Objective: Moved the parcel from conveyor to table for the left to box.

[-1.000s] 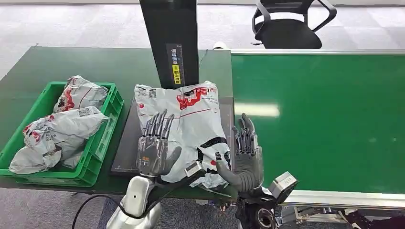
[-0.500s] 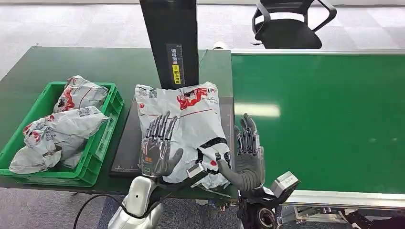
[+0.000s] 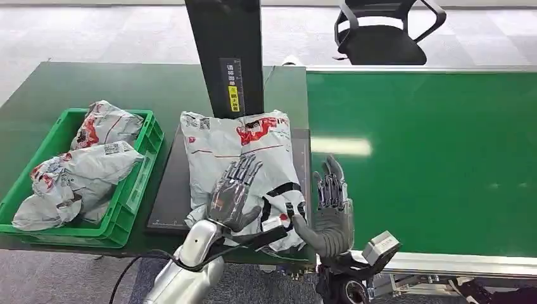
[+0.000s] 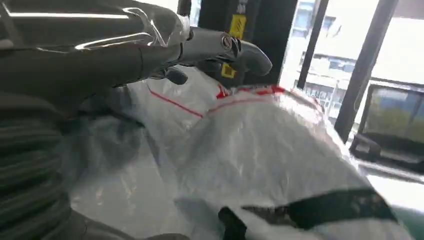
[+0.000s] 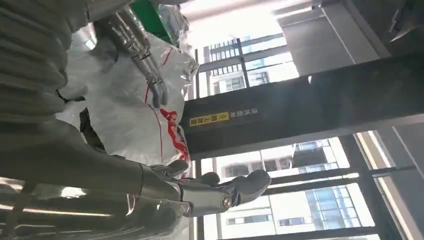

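Note:
A grey plastic parcel (image 3: 244,164) with red and black print lies on the dark scale plate (image 3: 170,190) at the table's near edge, between the crate and the conveyor. My left hand (image 3: 232,193) hovers flat over the parcel's near half, fingers spread, holding nothing. In the left wrist view its fingers (image 4: 220,47) stretch above the parcel (image 4: 260,150). My right hand (image 3: 331,206) stands upright just right of the parcel, palm toward it, fingers apart and empty. The right wrist view shows the parcel (image 5: 135,105) beyond the right hand's fingers (image 5: 220,192).
A green crate (image 3: 130,193) on the left of the table holds several grey parcels (image 3: 79,174). A black post (image 3: 228,57) with a yellow label rises behind the parcel. The green conveyor belt (image 3: 430,158) runs to the right. An office chair (image 3: 380,28) stands beyond.
My left hand has swung right, from the parcel's left edge to over its near middle, fingers now angled right. My right hand has barely moved. The parcel has barely shifted.

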`<control>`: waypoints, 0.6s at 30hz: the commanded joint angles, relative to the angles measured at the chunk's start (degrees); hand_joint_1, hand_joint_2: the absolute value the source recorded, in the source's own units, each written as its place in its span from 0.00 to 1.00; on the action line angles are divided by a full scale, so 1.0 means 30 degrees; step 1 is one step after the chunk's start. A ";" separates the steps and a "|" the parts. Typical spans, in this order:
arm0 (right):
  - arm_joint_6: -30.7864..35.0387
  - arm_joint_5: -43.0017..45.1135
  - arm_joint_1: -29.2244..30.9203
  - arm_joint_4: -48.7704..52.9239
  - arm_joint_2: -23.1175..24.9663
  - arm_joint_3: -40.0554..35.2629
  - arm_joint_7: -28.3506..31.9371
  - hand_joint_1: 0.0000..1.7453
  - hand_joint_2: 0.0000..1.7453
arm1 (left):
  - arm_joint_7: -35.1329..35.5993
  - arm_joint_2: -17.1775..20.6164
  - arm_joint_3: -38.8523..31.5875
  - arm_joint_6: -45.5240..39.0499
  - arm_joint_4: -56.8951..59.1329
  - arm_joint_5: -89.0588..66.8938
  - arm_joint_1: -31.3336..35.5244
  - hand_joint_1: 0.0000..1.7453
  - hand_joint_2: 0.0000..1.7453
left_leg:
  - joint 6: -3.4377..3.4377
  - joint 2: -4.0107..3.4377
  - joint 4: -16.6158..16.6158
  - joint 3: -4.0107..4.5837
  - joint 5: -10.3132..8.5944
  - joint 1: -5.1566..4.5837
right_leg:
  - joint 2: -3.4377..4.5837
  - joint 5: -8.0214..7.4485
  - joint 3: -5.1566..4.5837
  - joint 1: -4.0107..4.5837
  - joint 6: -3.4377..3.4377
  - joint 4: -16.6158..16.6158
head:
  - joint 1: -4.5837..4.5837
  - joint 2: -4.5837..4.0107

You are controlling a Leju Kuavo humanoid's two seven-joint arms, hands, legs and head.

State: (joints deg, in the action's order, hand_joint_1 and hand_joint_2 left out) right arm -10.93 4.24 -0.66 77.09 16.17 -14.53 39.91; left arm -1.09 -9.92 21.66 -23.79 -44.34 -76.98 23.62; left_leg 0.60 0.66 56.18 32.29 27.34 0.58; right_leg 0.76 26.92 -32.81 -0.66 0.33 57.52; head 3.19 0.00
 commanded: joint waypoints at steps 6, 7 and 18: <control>-0.0383 0.0394 0.0914 -0.1824 -0.0263 0.1039 0.0030 0.00 1.00 | -0.0461 -0.0200 0.0866 0.0869 0.7388 0.0547 0.3822 0.00 1.00 | -0.0007 -0.0010 -0.0020 -0.0088 -0.0007 0.0002 | -0.0016 -0.0010 0.0112 0.0007 -0.0003 -0.0028 | 0.0000 0.0000; -0.0372 0.0390 0.0871 -0.1783 -0.0260 0.1037 0.0030 0.00 1.00 | -0.0465 -0.0217 0.0877 0.0898 0.7381 0.0545 0.3800 0.00 1.00 | -0.0009 -0.0020 -0.0026 -0.0100 -0.0014 0.0003 | -0.0016 -0.0019 0.0121 0.0010 -0.0005 -0.0035 | 0.0007 0.0000; -0.0345 0.0386 0.0841 -0.1807 -0.0205 0.1038 0.0026 0.00 1.00 | -0.0415 -0.0123 0.1275 0.1565 0.7484 0.0251 0.4105 0.00 1.00 | -0.0007 -0.0026 -0.0023 -0.0186 -0.0015 0.0005 | -0.0004 -0.0022 0.0206 0.0010 -0.0006 -0.0030 | 0.0000 0.0000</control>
State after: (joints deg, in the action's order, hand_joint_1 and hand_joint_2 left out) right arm -12.04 5.29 0.25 75.19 16.17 -12.61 39.93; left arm -2.03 -10.82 23.50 -19.89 -27.28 -76.19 34.94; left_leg 0.59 0.67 56.17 31.74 27.33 0.58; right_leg 0.74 26.93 -32.20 -0.66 0.33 57.52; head 3.19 0.00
